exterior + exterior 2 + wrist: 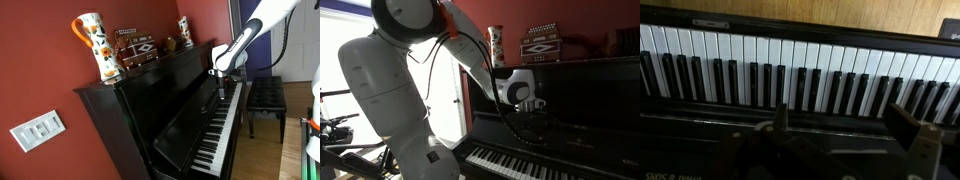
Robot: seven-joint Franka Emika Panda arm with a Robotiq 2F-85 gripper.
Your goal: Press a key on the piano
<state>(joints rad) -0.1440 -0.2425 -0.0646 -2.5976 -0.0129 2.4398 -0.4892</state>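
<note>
The glossy black upright piano [165, 100] shows in both exterior views, its row of white and black keys [222, 128] uncovered. The keys also show in an exterior view [520, 160] and fill the top of the wrist view [790, 60]. My gripper [221, 88] hangs a little above the keys near the far end of the keyboard, close to the piano's front panel. It shows in an exterior view [527, 120] as well. In the wrist view the gripper [843, 125] is open and empty, its two fingers spread wide over the keys.
A small black padded bench [265, 95] stands beyond the keyboard. On the piano top are an orange-patterned pitcher [95, 45], a dark accordion-like box [135, 50] and a slim vase [184, 32]. A light switch [38, 128] is on the red wall.
</note>
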